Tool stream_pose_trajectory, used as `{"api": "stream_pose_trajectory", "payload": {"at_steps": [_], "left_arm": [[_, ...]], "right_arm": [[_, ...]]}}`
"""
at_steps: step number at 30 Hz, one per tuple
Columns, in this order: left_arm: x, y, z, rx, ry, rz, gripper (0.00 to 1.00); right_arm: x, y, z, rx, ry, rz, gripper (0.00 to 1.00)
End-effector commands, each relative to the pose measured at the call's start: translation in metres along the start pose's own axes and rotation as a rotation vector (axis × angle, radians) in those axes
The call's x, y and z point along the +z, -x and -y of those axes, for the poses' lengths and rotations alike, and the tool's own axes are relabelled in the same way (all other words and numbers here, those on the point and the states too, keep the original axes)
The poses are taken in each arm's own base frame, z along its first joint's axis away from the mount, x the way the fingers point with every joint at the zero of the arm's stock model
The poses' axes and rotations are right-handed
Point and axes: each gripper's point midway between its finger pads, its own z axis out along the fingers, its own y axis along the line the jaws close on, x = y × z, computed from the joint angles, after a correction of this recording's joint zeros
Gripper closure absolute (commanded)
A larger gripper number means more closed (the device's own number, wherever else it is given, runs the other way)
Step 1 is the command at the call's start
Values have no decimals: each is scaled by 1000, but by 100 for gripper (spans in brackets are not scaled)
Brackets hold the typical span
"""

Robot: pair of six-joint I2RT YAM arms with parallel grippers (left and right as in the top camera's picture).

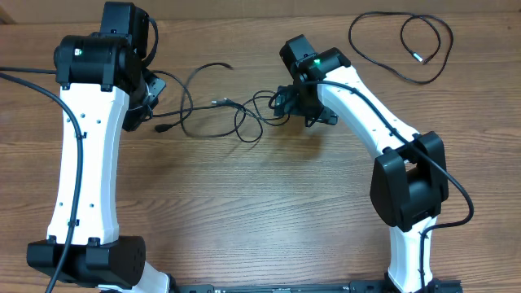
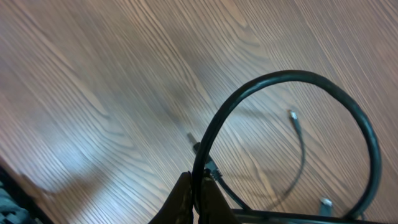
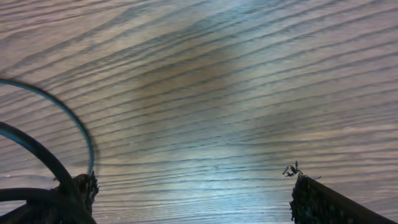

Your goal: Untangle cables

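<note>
Tangled thin black cables (image 1: 220, 114) lie on the wooden table between my two arms, with a small metal plug (image 1: 218, 102) near the middle. My left gripper (image 2: 199, 193) is shut on one black cable (image 2: 261, 84), which arcs in a big loop above the table in the left wrist view; a metal-tipped plug end (image 2: 292, 116) lies beyond it. My right gripper (image 3: 193, 193) is open just above the table at the right end of the tangle (image 1: 281, 102). Cable loops (image 3: 37, 149) pass beside its left finger, nothing between the fingers.
A separate black cable (image 1: 403, 45) lies looped at the back right of the table, apart from the tangle. The thicker black wires of the arms run along the white links. The table (image 1: 260, 212) is brown wood.
</note>
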Motion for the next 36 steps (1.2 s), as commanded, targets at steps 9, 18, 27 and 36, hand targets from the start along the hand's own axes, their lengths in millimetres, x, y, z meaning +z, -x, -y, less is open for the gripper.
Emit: {"api": "stream_pose_trajectory", "payload": {"at_steps": [9, 18, 27, 36], "left_arm": [[-9, 35, -29, -35, 130, 190, 96], [-12, 43, -39, -63, 183, 249, 96], [-11, 44, -39, -62, 183, 252, 87], [-10, 43, -39, -61, 184, 247, 84]], "right_arm": [[6, 23, 54, 85, -130, 31, 0], [7, 36, 92, 173, -154, 15, 0], [7, 41, 116, 227, -164, 2, 0], [7, 43, 119, 248, -146, -4, 0]]}}
